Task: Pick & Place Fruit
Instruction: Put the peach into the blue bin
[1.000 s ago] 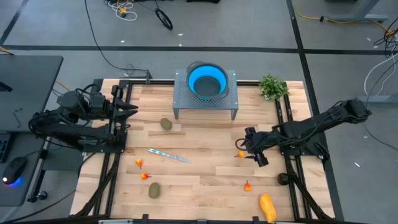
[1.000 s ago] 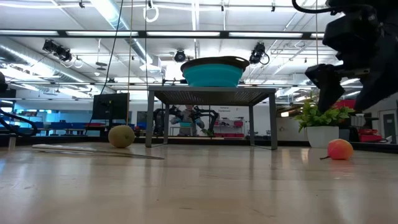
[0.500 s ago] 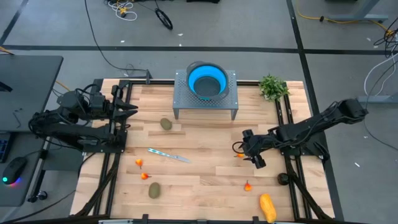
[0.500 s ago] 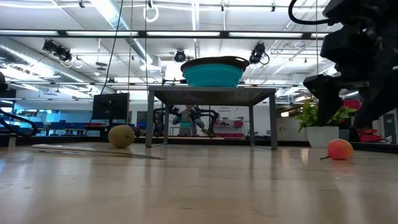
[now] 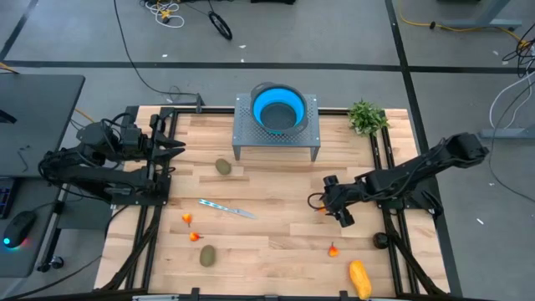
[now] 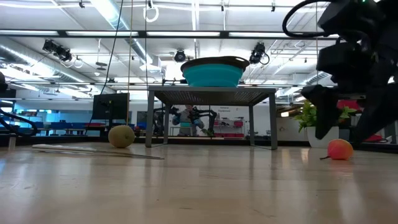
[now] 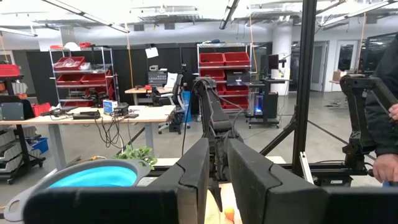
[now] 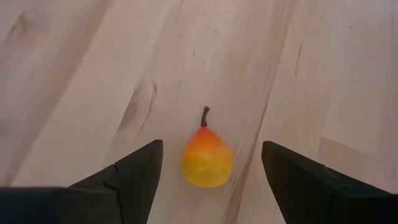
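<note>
Right gripper (image 8: 205, 180): dark fingers spread wide, w/ small red-orange pear-shaped fruit (image 8: 207, 157) between tips, not gripped.
Fruit spot: on light wood table (image 5: 276, 234), right-centre, below perforated metal stand (image 5: 277, 134) w/ blue bowl (image 5: 278, 109).
Left gripper (image 5: 171, 148): parked at table's left edge, fingers near-closed.

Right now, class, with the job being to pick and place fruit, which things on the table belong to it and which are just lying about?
Belonging to the job:
- two kiwis
- yellow-orange fruit
- small red-orange fruits
- small pear-shaped fruit under the open right end effector

Just lying about:
- green plant sprig
- silvery-blue knife

The blue bowl may be the target; that is a guess.
</note>
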Controlling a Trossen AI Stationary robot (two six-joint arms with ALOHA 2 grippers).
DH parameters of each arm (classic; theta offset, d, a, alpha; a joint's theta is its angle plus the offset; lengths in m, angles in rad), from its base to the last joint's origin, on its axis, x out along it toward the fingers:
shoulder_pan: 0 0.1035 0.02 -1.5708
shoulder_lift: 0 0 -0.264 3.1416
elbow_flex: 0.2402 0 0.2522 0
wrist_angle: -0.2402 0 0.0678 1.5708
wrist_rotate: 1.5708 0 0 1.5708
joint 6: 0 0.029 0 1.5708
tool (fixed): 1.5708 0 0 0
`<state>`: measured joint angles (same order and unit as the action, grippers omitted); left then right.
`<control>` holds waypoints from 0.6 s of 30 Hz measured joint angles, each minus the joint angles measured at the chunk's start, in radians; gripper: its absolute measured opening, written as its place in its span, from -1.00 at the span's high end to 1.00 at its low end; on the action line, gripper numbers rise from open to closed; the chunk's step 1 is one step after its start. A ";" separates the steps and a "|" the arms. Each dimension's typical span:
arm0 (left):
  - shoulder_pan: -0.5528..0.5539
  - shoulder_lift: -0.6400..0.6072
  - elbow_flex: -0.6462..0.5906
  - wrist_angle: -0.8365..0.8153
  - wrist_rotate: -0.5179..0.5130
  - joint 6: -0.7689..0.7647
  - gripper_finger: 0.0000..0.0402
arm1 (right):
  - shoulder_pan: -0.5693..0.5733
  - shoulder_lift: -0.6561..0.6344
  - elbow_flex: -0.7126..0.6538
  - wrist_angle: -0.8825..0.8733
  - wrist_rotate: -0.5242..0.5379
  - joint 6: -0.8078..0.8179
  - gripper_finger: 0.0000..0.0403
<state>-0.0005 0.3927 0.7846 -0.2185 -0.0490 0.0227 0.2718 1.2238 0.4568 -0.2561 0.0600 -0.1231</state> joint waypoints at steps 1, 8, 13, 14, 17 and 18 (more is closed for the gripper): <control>0.000 0.000 0.000 0.000 0.000 0.000 0.66 | 0.000 0.005 0.000 0.005 0.000 -0.001 -0.41; 0.000 0.000 0.000 0.000 0.000 0.000 0.66 | 0.000 0.050 0.000 0.034 0.000 -0.002 -0.41; 0.000 0.000 0.000 0.000 0.000 0.000 0.66 | 0.000 0.070 0.000 0.034 0.000 -0.005 -0.41; 0.000 0.000 0.000 0.000 0.000 0.000 0.66 | 0.000 0.075 0.000 0.034 0.000 -0.008 -0.41; 0.000 0.000 0.000 0.000 0.000 0.000 0.66 | 0.000 0.089 0.000 0.037 0.001 -0.014 -0.41; 0.000 0.000 0.000 0.000 0.000 0.000 0.66 | 0.000 0.093 0.000 0.036 0.001 -0.016 -0.41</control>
<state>-0.0002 0.3927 0.7846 -0.2188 -0.0490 0.0227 0.2718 1.3171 0.4568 -0.2199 0.0608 -0.1388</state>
